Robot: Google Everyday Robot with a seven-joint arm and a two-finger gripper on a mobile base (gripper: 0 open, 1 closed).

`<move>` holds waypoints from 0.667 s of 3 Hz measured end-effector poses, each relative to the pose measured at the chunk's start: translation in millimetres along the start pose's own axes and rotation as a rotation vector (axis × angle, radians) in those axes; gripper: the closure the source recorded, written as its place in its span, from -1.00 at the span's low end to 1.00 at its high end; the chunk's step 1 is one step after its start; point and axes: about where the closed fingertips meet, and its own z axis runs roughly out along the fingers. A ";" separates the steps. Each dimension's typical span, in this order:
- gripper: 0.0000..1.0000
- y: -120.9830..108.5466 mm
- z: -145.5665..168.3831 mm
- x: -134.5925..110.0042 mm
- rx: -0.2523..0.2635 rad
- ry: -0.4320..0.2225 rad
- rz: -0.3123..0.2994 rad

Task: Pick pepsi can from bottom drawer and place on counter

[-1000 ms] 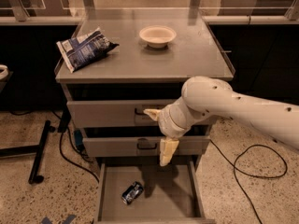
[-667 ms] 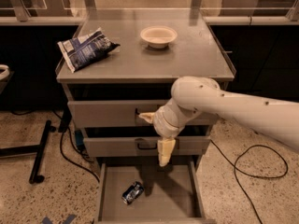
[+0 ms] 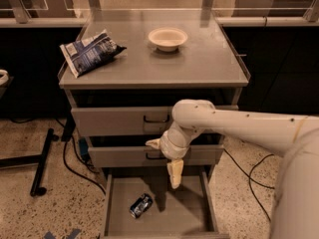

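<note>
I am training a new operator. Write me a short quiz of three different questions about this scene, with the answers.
1. True or false: the pepsi can lies on the counter.
2. Where is the end effector? A) above the open bottom drawer B) inside the bowl
3. What lies left of the bowl on the counter?
Key: 1 false, it lies in the bottom drawer; 2 A; 3 the snack bag.

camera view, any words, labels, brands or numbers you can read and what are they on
Nothing is legible.
Crumpled blue-and-white snack bag on the flat grey metal counter: white print, too blurred to read.
Small dark blue pepsi can in the grey bottom drawer: markings too small to read.
Cream two-finger gripper, open above that drawer: no text.
</note>
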 end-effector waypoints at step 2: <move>-1.00 23.0 97.6 17.0 0.031 -0.049 -0.104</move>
